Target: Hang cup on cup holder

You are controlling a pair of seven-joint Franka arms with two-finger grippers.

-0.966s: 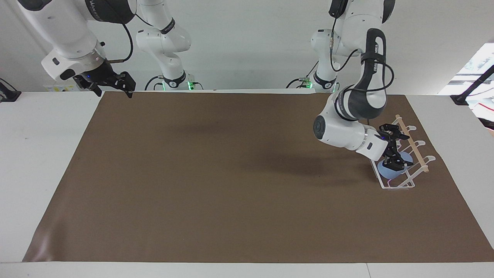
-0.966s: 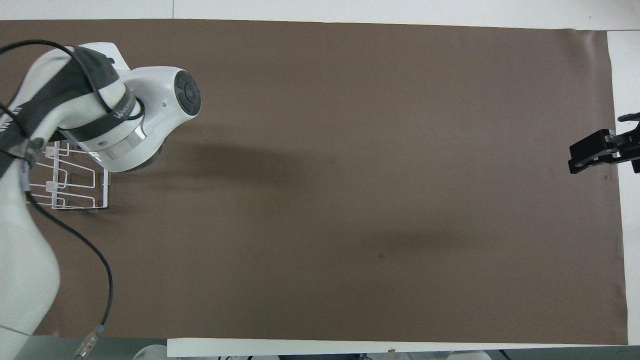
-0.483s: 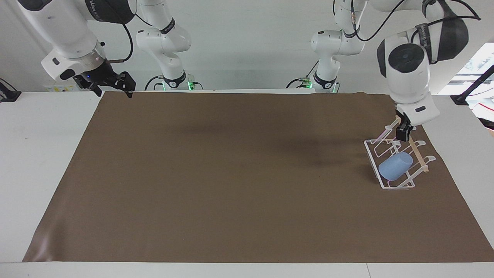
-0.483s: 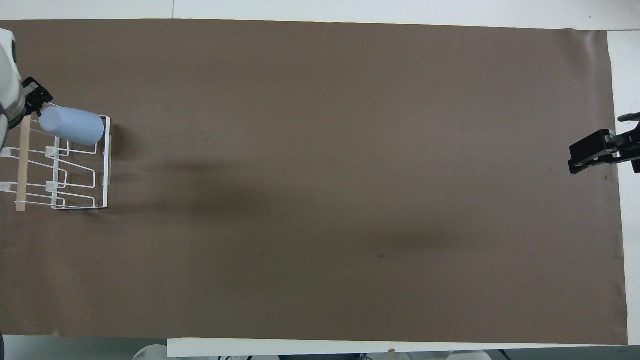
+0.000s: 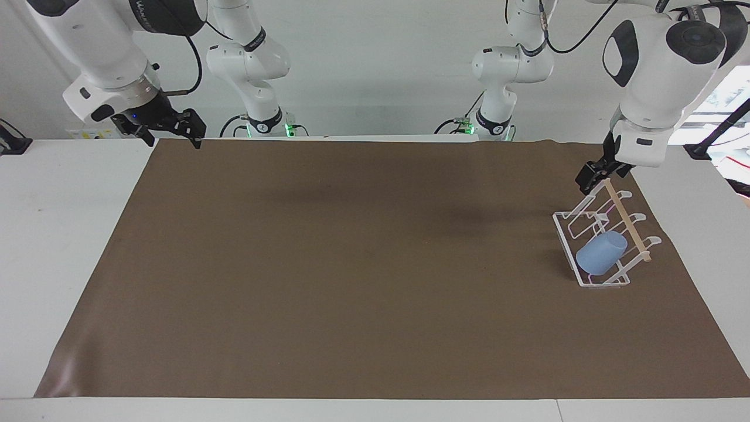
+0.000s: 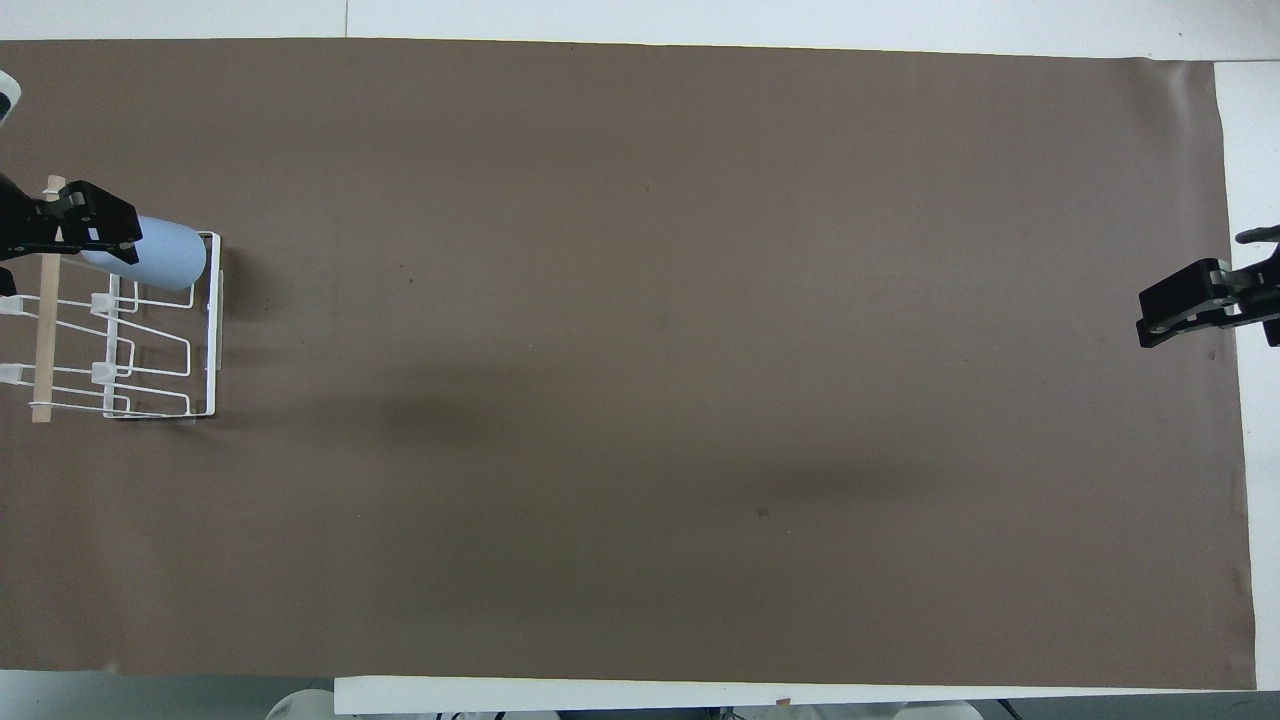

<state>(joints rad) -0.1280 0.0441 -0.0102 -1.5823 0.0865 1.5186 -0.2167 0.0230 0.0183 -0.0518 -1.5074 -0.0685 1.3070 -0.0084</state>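
A light-blue cup (image 5: 601,252), plain, smooth and without a handle, hangs tilted on one looped prong of the cup holder (image 5: 565,235) at the left arm's end of the brown-covered surface (image 5: 351,264). The tumbler tapers from a wider rim to a narrower bottom, and its closed bottom points up and away from the middle of the surface. It sits on the prong at the end of the rack farther from the robots. The cup holder is a small white wire rack with a rectangular base frame, several looped prongs and a thin, pale wooden rod (image 5: 627,220) running along its top.

The left claw (image 5: 590,177) hangs in the air high above the rack, its fingers spread and empty, clear of the cup. In the overhead view the same claw (image 6: 75,225) overlaps the cup's bottom end.

The right arm waits at the other end, its right claw (image 5: 176,126) raised over the edge of the brown mat, fingers spread and holding nothing.
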